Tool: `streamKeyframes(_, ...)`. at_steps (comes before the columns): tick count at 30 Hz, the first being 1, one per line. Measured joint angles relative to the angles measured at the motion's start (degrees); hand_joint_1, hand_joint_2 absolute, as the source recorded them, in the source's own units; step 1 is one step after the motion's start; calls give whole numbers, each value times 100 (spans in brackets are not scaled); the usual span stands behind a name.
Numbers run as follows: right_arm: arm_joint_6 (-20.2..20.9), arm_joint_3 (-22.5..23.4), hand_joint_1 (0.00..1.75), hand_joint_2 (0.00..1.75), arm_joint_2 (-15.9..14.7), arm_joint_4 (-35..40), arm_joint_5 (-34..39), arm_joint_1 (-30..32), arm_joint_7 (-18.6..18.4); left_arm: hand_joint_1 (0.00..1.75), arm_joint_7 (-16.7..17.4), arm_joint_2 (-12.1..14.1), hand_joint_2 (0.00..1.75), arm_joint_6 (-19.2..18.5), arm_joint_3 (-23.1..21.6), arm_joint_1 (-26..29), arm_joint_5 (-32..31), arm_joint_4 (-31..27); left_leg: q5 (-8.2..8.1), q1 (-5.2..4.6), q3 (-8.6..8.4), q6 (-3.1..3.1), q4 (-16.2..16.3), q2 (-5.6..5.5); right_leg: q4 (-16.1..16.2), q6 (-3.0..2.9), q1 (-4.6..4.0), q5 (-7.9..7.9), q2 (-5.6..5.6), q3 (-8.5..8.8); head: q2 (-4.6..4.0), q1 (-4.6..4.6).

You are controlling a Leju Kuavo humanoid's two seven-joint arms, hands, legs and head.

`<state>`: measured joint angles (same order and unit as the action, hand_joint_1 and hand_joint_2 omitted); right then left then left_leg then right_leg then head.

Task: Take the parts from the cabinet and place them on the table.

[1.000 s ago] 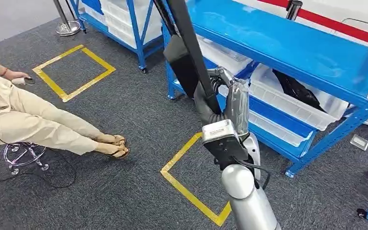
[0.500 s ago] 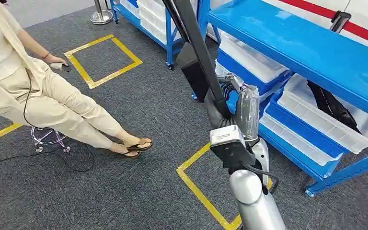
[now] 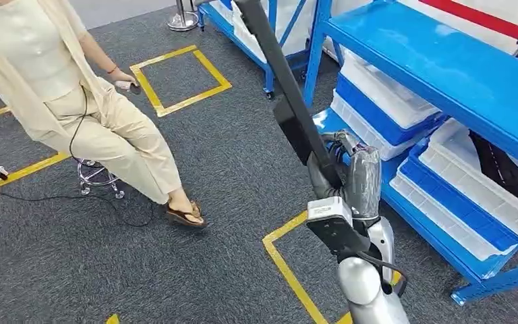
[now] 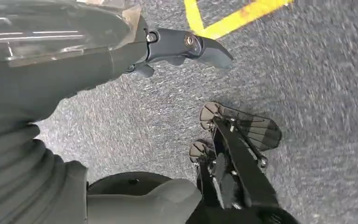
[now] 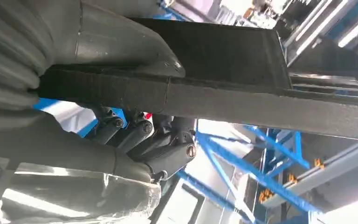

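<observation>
- Head view has the long black part (image 3: 290,88) held up and slanting away from the robot, its upper end running out at the picture's top edge and a wider black plate fixed partway down it.
- Right hand (image 3: 340,158) grips the part near its lower end; in the right wrist view the thumb lies on one face of the black bar (image 5: 242,100) and the dark fingers (image 5: 140,135) curl against the other face.
- Right arm (image 3: 367,297), silver, rises from the bottom edge, with a clear plastic wrap over the wrist behind the hand.
- Left hand (image 4: 121,56) hangs over the carpet; its fingers are apart and nothing lies between them, so it holds nothing.
- Blue cabinet (image 3: 445,64) stands just beside the held part on the right, its top shelf bare blue and its lower shelf set with white bins (image 3: 472,182).
- One bin holds a dark, glossy black item (image 3: 506,172); I cannot tell what it is.
- Yellow tape squares (image 3: 179,81) mark the grey carpet (image 3: 209,202), one beyond the person and one near the robot's right arm.
- A person (image 3: 74,88) in pale clothes sits on a chrome stool (image 3: 98,177) to the left, well apart from the part, one hand on a small dark device.
- A thin black cable (image 3: 61,197) trails across the carpet under the stool toward a white box at the left edge.
</observation>
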<state>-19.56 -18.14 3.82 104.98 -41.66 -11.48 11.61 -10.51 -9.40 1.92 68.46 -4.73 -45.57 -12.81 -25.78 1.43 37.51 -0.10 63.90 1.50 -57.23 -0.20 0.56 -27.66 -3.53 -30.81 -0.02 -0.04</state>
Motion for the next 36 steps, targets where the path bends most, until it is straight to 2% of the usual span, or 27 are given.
streamKeyframes(1,0,4,175,175,-9,0,2,0,7,0,0,4,175,2,0,-6,0,0,8,-14,-224,12,-409,243,-8,23,-31,-15,-37,10,0,0)
streamKeyframes(2,0,15,175,175,-15,0,7,0,7,0,0,7,175,0,0,-20,0,0,12,-55,-234,73,-437,183,-26,69,-97,-43,-69,-12,0,7)
streamKeyframes(4,0,13,175,175,-24,0,9,5,15,0,0,11,175,0,-2,-19,0,0,10,-95,-199,138,-436,71,-9,99,-93,-41,-148,-3,0,39)
streamKeyframes(6,0,15,175,175,-26,2,13,1,15,0,0,13,175,7,-2,-16,11,0,63,-82,-217,237,-502,-43,-33,187,-117,-73,-180,26,0,35)
streamKeyframes(7,-11,20,175,175,-31,2,20,2,28,0,18,13,175,33,-2,-19,64,0,84,-78,-232,276,-524,-83,-164,199,-59,-163,60,-55,0,46)
streamKeyframes(8,-59,20,175,175,-35,2,20,-1,105,0,-44,13,175,13,-2,-29,123,-2,104,-77,-226,327,-524,-112,-463,160,-46,-334,204,-182,2,37)
streamKeyframes(10,-118,20,175,175,-107,61,-78,-44,90,0,-236,20,175,-66,4,-50,205,-5,112,-88,-201,357,-523,-235,-1403,111,-10,-719,302,-647,2,59)
streamKeyframes(11,-100,20,175,175,-131,114,-131,-88,2,0,-234,26,175,-63,7,-69,205,-4,117,-92,-190,363,-521,-302,-1744,131,-7,-815,317,-823,0,61)
streamKeyframes(12,-87,20,175,175,-160,171,-182,-130,-61,0,-216,29,175,-50,7,-75,205,-5,120,-95,-188,363,-520,-365,-1838,169,0,-799,329,-882,0,57)
streamKeyframes(13,-85,20,175,175,-177,223,-214,-164,-90,0,-210,31,175,-50,7,-77,203,-5,121,-95,-192,361,-518,-430,-1652,229,10,-680,334,-793,0,57)
streamKeyframes(15,-101,17,175,175,-212,335,-240,-195,-111,0,-249,31,175,-149,4,-84,173,-5,132,-91,-211,340,-514,-576,-667,357,44,-247,393,-305,0,59)
streamKeyframes(16,-111,15,175,175,-229,374,-193,-222,-92,0,-308,31,175,-207,6,-85,162,-4,141,-91,-202,322,-512,-631,-156,384,88,-70,597,-66,0,63)
streamKeyframes(17,-118,13,175,175,-238,374,-133,-252,-46,0,-345,31,175,-245,4,-93,162,-5,145,-127,-188,283,-493,-677,-65,337,54,-74,660,-72,0,52)
streamKeyframes(20,-122,-7,175,175,-249,374,29,-353,64,0,-404,31,175,-249,15,-91,275,-2,192,-89,-148,174,-531,-772,-53,242,-23,-29,530,-35,2,55)
streamKeyframes(21,-125,-40,175,175,-247,361,66,-405,92,0,-393,31,175,-227,35,-85,333,-2,198,-88,-125,134,-532,-814,-11,185,32,8,478,-23,2,55)
streamKeyframes(22,-133,-79,175,175,-240,352,90,-453,103,0,-378,33,175,-199,68,-88,381,-2,128,-65,-95,132,-438,-676,20,142,111,37,422,-8,0,46)
streamKeyframes(23,-138,-107,175,175,-219,348,101,-483,107,0,-370,31,175,-173,72,-96,417,-2,-61,-92,22,111,-195,-435,22,86,90,36,385,-8,0,29)
streamKeyframes(24,-149,-123,175,175,-212,341,103,-498,114,0,-350,29,175,-160,77,-104,437,-2,-302,-77,214,85,228,-312,22,12,68,29,314,-6,0,13)
streamKeyframes(26,-184,-168,175,175,-205,308,105,-521,118,0,-277,29,175,-98,120,-106,507,-2,-662,-48,636,47,1093,-225,21,5,31,23,185,-9,0,15)
streamKeyframes(27,-199,-195,175,175,-205,286,109,-528,118,0,-234,26,175,-48,164,-103,544,0,-679,-28,752,30,1327,-204,20,6,23,21,114,-8,2,18)
streamKeyframes(28,-201,-210,175,175,-205,275,107,-539,118,0,-204,26,175,-9,196,-98,596,0,-590,-11,717,17,1251,-184,19,3,22,17,64,-6,0,20)
streamKeyframes(30,-201,-243,175,175,-205,269,107,-568,118,0,-151,26,175,53,251,-98,660,-2,-132,36,260,-14,376,-81,13,23,28,-5,-41,9,0,18)
streamKeyframes(31,-201,-264,175,175,-203,269,107,-599,116,0,-136,24,175,57,271,-101,690,0,57,49,-29,-31,-136,124,-16,67,21,-34,-76,16,0,13)
streamKeyframes(32,-199,-286,175,175,-197,269,111,-628,116,0,-123,16,175,61,306,-116,710,0,-26,13,-120,-33,-324,326,-47,109,-7,-62,-110,3,2,11)
streamKeyframes(33,-199,-291,175,175,-199,269,118,-668,116,0,-118,11,175,61,324,-121,713,4,22,8,-130,45,-361,213,-76,147,-87,-90,-136,-22,0,7)
streamKeyframes(34,-199,-321,175,175,-192,264,133,-693,107,0,-118,0,175,66,345,-129,719,4,19,-17,-106,80,-351,160,-61,168,-64,-88,-181,9,0,43)
streamKeyframes(36,-197,-359,175,175,-188,218,171,-786,107,0,-144,-2,175,61,352,-131,719,4,38,-59,-90,131,-362,32,-69,207,-106,-111,-278,20,0,48)
